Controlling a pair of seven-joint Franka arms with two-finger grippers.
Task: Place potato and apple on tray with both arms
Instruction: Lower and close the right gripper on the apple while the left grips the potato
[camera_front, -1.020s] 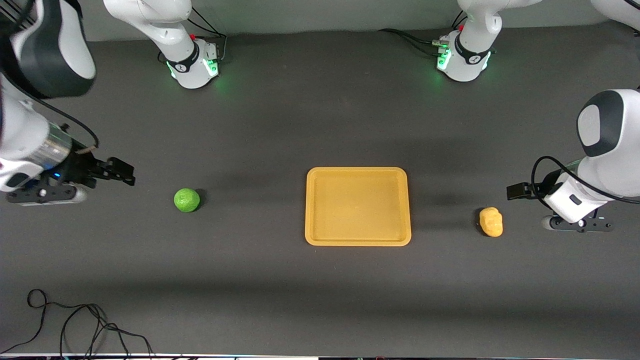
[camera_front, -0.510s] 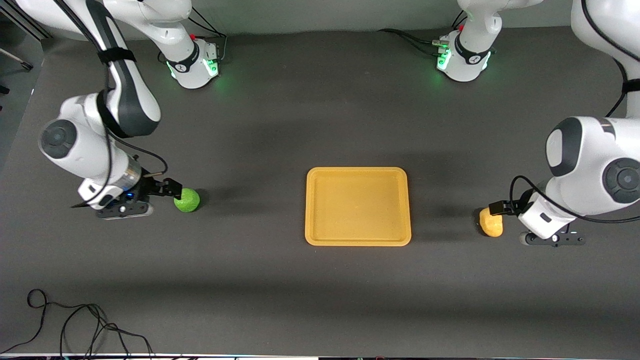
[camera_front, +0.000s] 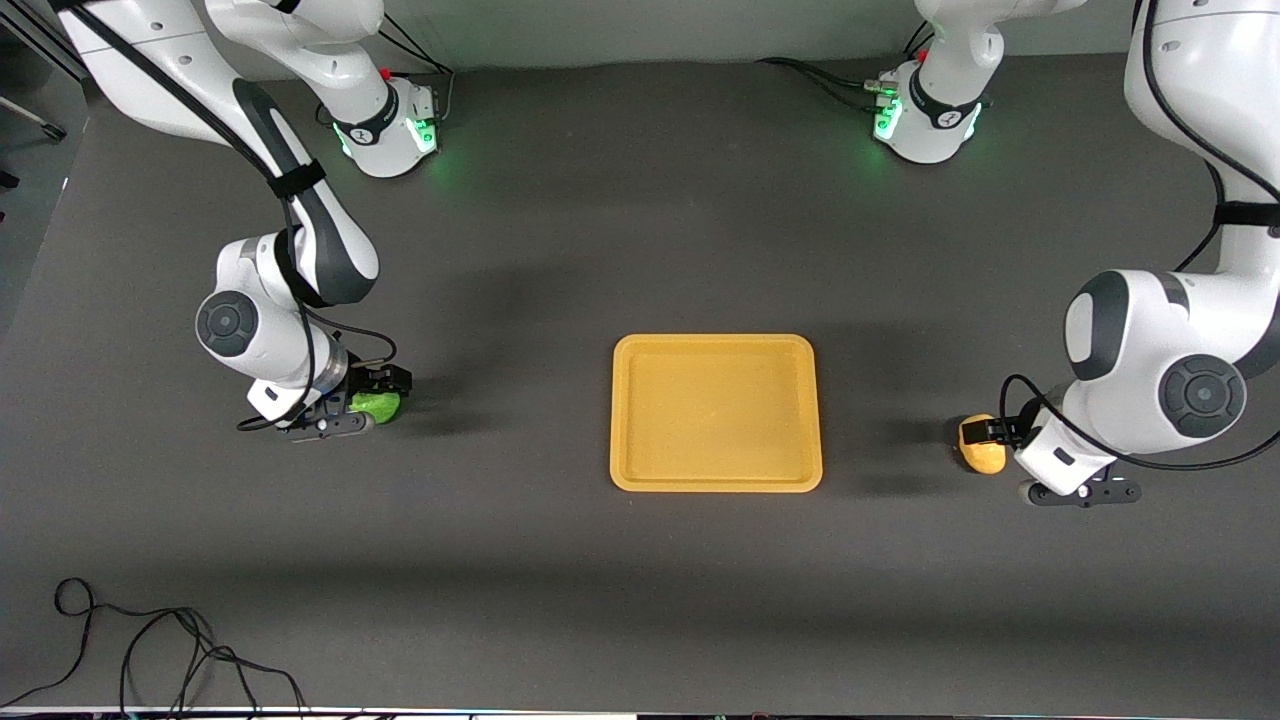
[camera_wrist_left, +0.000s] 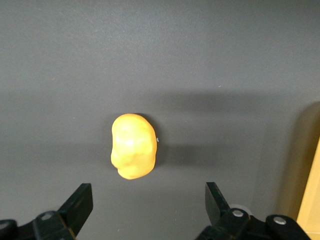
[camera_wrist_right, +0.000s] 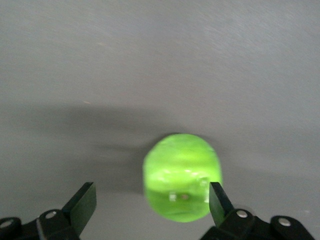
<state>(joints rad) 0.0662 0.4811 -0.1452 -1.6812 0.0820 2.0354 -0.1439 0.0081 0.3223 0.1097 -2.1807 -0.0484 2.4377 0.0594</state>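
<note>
**Both grippers poised over their fruit, tray bare**

A dark grey matte counter (camera_front: 640, 250) is filling the front view, with a pale wall strip along the top edge and a loose black cable (camera_front: 150, 650) lying at about 7 o'clock. Two green-lit bases are glowing at about 11 and 1 o'clock.

The tray (camera_front: 716, 480), yellow-orange with rounded corners and a low rim, is sitting near the middle, its long axis running 9 to 3 o'clock.

The potato (camera_front: 978, 455), lumpy and yellow-orange, is lying at 3 o'clock from the tray, its long axis running roughly 12 to 6. The left gripper (camera_wrist_left: 150, 202) is hovering over it, fingers spread wide apart.

The apple (camera_front: 380, 406), round and bright green, is resting at 9 o'clock from the tray. The right gripper (camera_wrist_right: 152, 200) is positioned over it, fingers apart, one beside the apple.
</note>
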